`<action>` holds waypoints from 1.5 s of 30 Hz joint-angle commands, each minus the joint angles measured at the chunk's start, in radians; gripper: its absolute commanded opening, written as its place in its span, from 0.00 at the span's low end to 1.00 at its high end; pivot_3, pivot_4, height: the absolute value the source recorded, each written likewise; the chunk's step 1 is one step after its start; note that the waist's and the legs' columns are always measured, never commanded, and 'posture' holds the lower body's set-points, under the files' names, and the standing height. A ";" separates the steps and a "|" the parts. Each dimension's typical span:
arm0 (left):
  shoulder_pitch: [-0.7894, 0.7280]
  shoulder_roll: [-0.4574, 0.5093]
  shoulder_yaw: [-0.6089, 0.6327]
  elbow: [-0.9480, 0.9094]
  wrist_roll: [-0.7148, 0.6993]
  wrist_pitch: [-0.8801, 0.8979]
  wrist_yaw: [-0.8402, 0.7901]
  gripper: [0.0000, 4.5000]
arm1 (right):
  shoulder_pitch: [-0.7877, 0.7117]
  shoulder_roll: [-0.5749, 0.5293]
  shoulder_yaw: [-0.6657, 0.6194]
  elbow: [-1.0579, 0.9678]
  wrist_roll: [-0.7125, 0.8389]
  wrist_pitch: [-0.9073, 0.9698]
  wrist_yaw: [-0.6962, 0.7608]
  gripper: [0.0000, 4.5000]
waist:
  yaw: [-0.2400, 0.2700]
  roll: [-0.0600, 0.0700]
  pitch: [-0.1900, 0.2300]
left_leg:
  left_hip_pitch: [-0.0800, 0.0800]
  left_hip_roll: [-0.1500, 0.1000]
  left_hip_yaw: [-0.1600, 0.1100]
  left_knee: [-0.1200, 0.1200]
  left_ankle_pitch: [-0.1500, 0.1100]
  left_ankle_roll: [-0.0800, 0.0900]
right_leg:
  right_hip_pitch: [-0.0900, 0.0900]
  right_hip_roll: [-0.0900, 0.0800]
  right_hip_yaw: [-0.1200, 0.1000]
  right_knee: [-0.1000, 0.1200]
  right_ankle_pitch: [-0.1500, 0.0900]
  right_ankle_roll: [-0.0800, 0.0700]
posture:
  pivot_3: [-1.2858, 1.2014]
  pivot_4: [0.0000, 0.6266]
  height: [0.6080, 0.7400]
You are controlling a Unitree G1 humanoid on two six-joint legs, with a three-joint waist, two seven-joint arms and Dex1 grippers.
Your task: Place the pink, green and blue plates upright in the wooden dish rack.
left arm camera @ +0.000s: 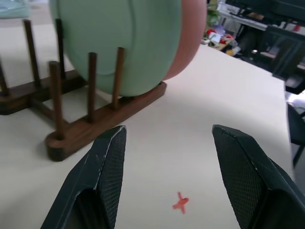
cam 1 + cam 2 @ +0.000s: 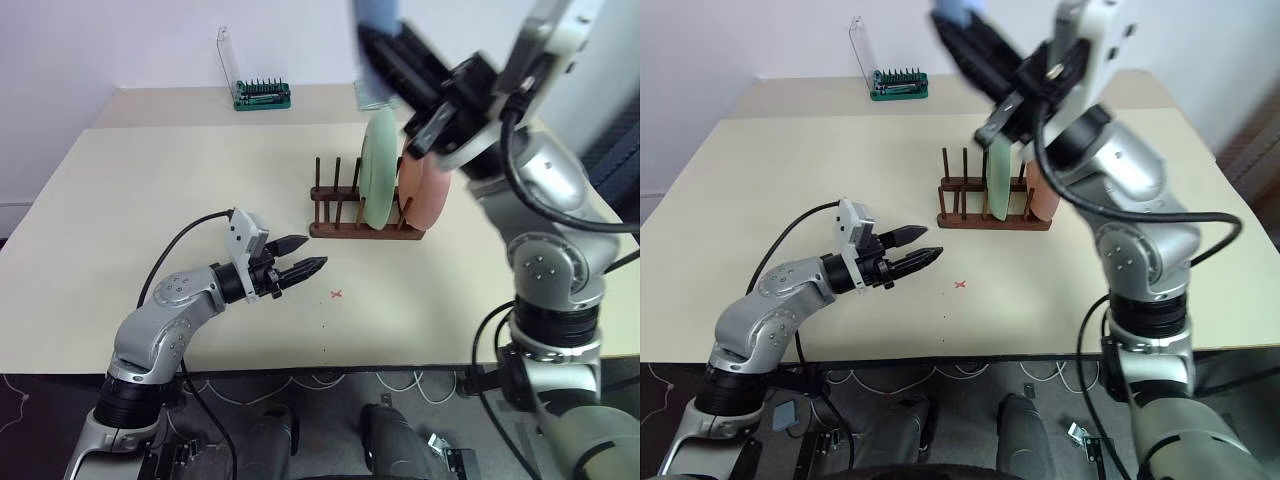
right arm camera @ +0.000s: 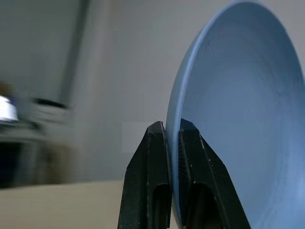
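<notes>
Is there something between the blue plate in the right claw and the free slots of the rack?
Nothing visible. The right claw holds the blue plate high above the wooden dish rack; the free pegs lie beside the green plate, with open air between.

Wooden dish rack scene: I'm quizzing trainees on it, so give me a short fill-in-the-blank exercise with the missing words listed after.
1. The right gripper is shut on the rim of the round plastic ____ plate.
2. In the dark brown wooden dish rack, the mint green plate stands upright beside the pale ____ plate.
3. The left gripper hovers with its fingers ____.
4. On the table a small ____ cross is marked.

Missing words: blue; pink; open; red
</notes>
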State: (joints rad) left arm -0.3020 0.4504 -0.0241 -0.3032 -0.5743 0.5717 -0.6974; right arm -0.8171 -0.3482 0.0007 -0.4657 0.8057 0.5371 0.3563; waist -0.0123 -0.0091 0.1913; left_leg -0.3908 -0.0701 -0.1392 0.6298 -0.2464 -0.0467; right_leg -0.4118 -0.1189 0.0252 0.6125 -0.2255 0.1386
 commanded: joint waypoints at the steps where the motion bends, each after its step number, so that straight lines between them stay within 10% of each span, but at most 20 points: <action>1: 0.007 0.033 0.073 0.014 0.019 -0.039 0.010 0.66 | -0.004 0.089 -0.014 -0.003 0.131 0.112 -0.129 0.00 | -0.002 0.000 0.000 | 0.000 0.000 0.000 -0.001 0.000 0.000 | -0.001 0.000 0.000 0.001 0.000 0.000 | 0.52 0.24 1.00; 29: 0.048 0.103 0.162 0.044 0.026 -0.063 -0.037 0.66 | -0.013 0.272 -0.128 0.294 0.126 0.362 -0.436 0.00 | -0.008 0.000 0.000 | -0.001 0.001 0.001 -0.002 0.000 0.000 | -0.005 0.001 0.000 0.003 0.000 0.000 | 0.52 0.24 1.00; 37: 0.050 0.103 0.163 0.045 0.028 -0.067 -0.042 0.66 | -0.019 0.268 -0.123 0.274 0.098 0.365 -0.425 0.76 | -0.009 0.001 0.000 | -0.001 0.001 0.002 -0.003 0.000 0.000 | -0.006 0.001 0.000 0.003 0.000 0.000 | 0.52 0.24 1.00; 45: 0.054 0.092 0.157 0.035 0.030 -0.066 -0.039 0.66 | -0.065 0.145 -0.032 0.158 -0.032 0.271 -0.232 0.76 | -0.009 0.001 0.000 | -0.001 0.001 0.002 -0.003 0.000 0.000 | -0.006 0.001 0.000 0.003 0.000 0.000 | 0.52 0.24 1.00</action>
State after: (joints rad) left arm -0.2425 0.5423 0.1297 -0.2434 -0.5451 0.5279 -0.7353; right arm -0.8376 -0.1905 -0.0412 -0.2272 0.7913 0.8546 0.0704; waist -0.0213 -0.0085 0.1913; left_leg -0.3926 -0.0694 -0.1370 0.6269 -0.2462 -0.0469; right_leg -0.4183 -0.1183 0.0256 0.6158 -0.2251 0.1383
